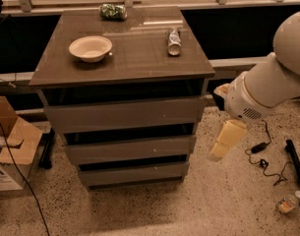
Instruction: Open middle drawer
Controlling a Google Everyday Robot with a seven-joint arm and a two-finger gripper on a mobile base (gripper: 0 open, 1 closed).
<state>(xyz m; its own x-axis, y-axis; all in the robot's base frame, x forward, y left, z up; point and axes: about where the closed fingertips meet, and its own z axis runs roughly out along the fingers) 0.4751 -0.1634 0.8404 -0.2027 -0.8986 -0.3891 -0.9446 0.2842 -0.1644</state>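
The grey-brown cabinet [121, 68] has three handleless drawers. The middle drawer [131, 149] is the second slab front, with a dark gap above it. The top drawer [124, 114] sits above it and the lowest drawer [132, 173] below. My gripper [223, 142] hangs from the white arm [267, 87] just right of the cabinet, level with the middle drawer's right end and apart from it. It shows as one cream block pointing down.
On the cabinet top stand a cream bowl [90, 48], a lying silver can [174, 41] and a green crumpled bag [113, 11]. A cardboard box [9, 146] is on the floor at left. Cables [261, 154] and a small bottle [287, 203] lie on the floor at right.
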